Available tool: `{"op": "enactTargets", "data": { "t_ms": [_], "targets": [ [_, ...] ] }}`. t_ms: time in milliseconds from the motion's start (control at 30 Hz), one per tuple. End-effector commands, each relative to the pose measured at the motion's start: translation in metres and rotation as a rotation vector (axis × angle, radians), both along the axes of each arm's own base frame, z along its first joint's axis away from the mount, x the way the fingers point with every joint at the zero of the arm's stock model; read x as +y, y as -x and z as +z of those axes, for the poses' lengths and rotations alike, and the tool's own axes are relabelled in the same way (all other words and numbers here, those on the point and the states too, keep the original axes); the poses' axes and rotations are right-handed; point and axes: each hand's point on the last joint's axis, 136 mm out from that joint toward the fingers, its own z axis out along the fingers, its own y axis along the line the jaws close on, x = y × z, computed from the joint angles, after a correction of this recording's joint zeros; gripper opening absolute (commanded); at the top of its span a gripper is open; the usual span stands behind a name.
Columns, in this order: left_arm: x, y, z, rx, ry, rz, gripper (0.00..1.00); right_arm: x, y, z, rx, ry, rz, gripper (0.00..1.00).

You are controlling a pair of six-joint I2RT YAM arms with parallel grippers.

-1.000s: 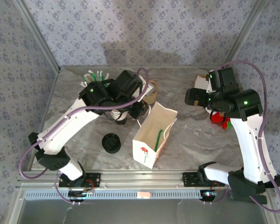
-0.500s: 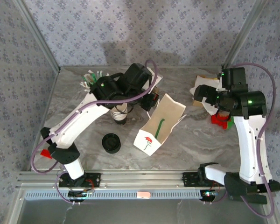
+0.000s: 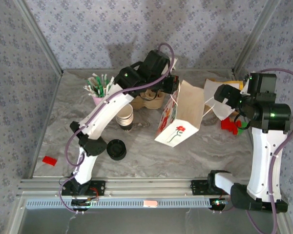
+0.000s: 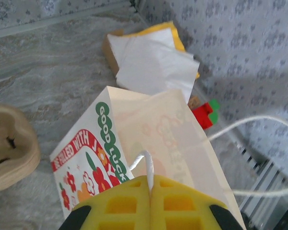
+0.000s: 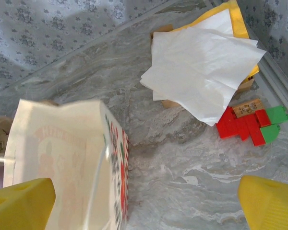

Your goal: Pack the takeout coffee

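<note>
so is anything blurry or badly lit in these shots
Top external: even, soft light, a diffuse shadow on the back wall, no glare on the table. Left wrist: the paper bag lettering is crisp, the left gripper close to the lens looks a little soft. Right wrist: the paper bag's top edge is smeared, while the napkins and red blocks are sharp.

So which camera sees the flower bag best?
Top external: the whole paper bag shows, tilted, its string handle in the left gripper. Left wrist shows its lettered side close up; right wrist, a blurred part.
</note>
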Motion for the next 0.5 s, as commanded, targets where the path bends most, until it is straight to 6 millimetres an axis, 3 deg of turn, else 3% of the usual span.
{"op": "enactTargets", "data": {
  "t_ms": [0,233,467],
  "targets": [
    [-0.006,-0.018,0.024,0.024,0.144,0.04,0.0,0.001,0.003,0.013,-0.047,-0.026,-0.009,1.0],
    [-0.007,-0.066,0.009,0.126,0.254,0.144,0.0,0.006,0.002,0.021,-0.092,-0.085,-0.016,1.0],
    [0.0,-0.08,-0.003,0.15,0.247,0.17,0.0,0.01,0.001,0.02,-0.103,-0.109,-0.008,1.0]
  ]
}}
